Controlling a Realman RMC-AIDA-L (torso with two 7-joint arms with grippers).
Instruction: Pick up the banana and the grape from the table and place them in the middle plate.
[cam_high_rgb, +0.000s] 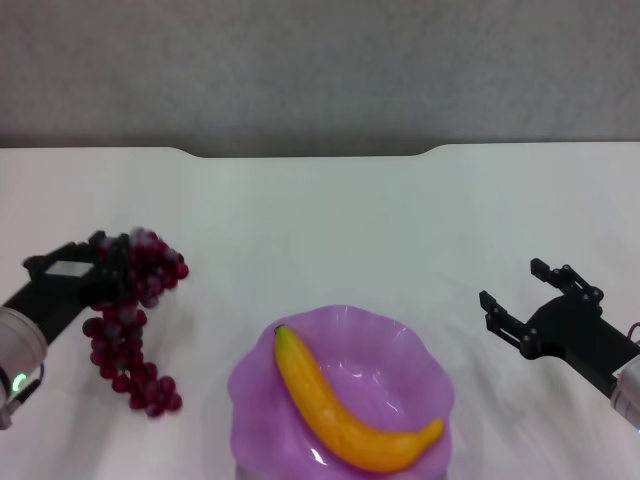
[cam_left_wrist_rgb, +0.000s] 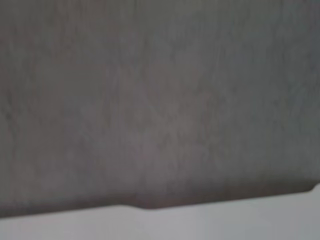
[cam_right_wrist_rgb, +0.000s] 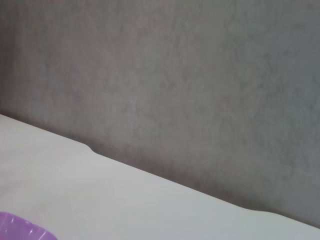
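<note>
I see the banana (cam_high_rgb: 350, 410) lying in the middle plate (cam_high_rgb: 425, 360). The grape (cam_high_rgb: 130, 330) hangs left of it, its top pinched by my left end effector (cam_high_rgb: 118, 268). My right end effector (cam_high_rgb: 520, 300) hovers spread over the bench (cam_high_rgb: 320, 220).

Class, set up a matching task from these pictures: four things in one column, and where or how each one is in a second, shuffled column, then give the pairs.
Things:
1. banana
2. grape
3. left end effector
4. right end effector

States:
A. open and holding nothing, to the plate's right
B. lying in the purple plate
C. shut on the top of the bunch
D. hanging left of the plate

Pairs: 1-B, 2-D, 3-C, 4-A
</note>
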